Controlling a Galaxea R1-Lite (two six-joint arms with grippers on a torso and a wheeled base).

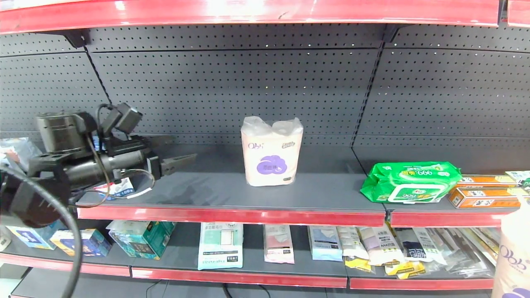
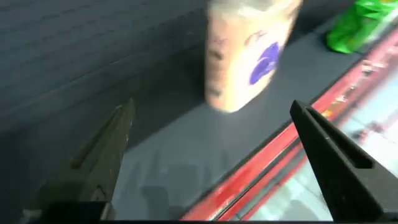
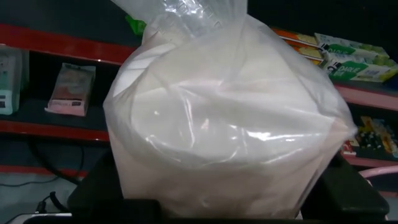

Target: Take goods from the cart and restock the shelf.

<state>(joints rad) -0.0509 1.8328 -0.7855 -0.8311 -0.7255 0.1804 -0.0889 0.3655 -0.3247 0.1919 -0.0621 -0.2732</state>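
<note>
Left hand (image 1: pixel 182 148) sits wide open and empty at the left of our head view, over the shelf (image 1: pixel 232 192); one roll pack (image 1: pixel 272 151) stands upright mid-frame. Left wrist: that pack looms just ahead. Right wrist: our right hand (image 3: pixel 217 208) clamps a second pack (image 3: pixel 224 112), plastic wrap (image 3: pixel 186 18) bagging its rolls, probably next for shelving.

The left arm stood level at nine o'clock, its left pincer (image 1: pixel 179 148) spread wide, pointing toward three. The right pincer (image 3: pixel 217 208) clasped a roll pack (image 3: pixel 224 112) at four o'clock.
</note>
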